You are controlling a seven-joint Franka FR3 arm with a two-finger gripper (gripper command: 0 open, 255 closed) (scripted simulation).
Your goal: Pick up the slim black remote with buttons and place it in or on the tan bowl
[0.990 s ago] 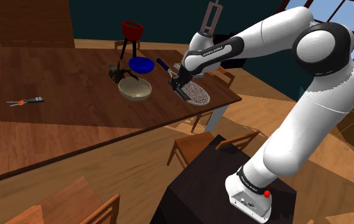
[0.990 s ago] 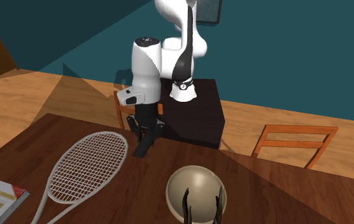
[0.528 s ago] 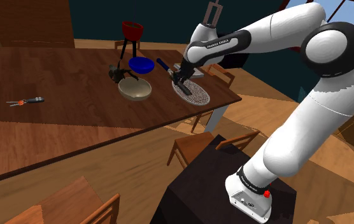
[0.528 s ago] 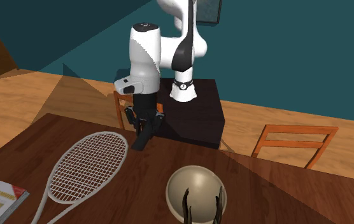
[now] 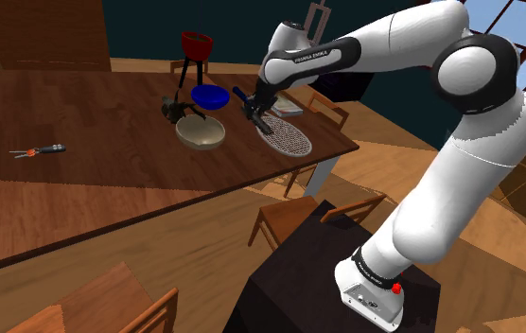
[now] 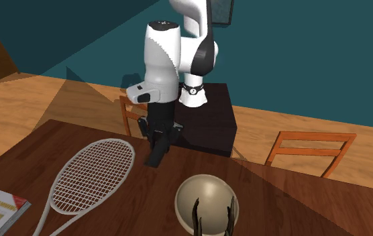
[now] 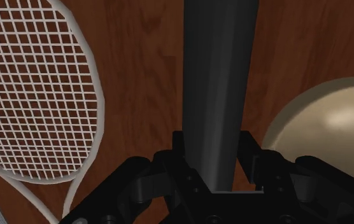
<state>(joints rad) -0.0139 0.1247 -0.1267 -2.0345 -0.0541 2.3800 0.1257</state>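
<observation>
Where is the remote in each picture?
Shoulder view: the remote hangs from the pincer, to the right of the bowl in that picture.
Second exterior view: the remote is near the middle, higher in the picture than the bowl.
Wrist view: the remote is clasped between the pincer's fingers, with the bowl beside it.
Shared landmark: the bowl.

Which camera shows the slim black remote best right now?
The wrist view: the remote runs long and close, clasped by the end effector. The second exterior view shows it smaller, hanging tip-down over the table; the shoulder view shows just a dark sliver.
</observation>
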